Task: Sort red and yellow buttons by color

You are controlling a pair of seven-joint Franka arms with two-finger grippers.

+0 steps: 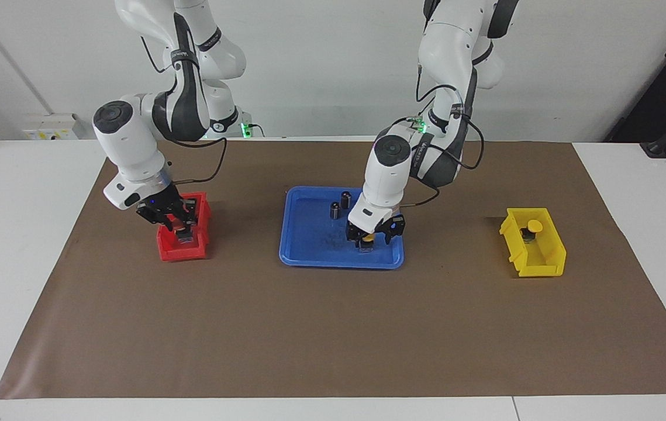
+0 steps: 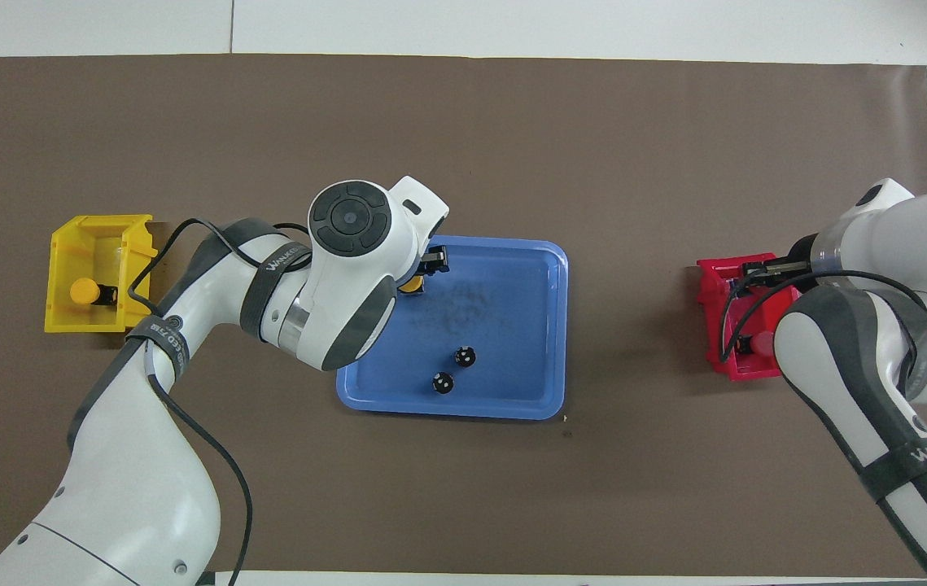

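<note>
My left gripper (image 1: 369,237) is down in the blue tray (image 1: 309,257), set around a yellow button (image 1: 368,238) at the tray's edge farther from the robots; in the overhead view only a sliver of that yellow cap (image 2: 412,284) shows under the wrist. My right gripper (image 1: 182,227) is lowered into the red bin (image 1: 169,252), shut on a red button whose dark base (image 1: 184,235) shows below the fingertips. Another red button (image 2: 760,342) lies in the red bin (image 2: 711,281). A second yellow button (image 1: 534,225) sits in the yellow bin (image 1: 543,266).
Two small dark cylinders (image 1: 345,199) (image 1: 334,210) stand in the tray, nearer to the robots than the yellow button. The yellow bin (image 2: 64,244) is at the left arm's end of the brown mat, the red bin at the right arm's end.
</note>
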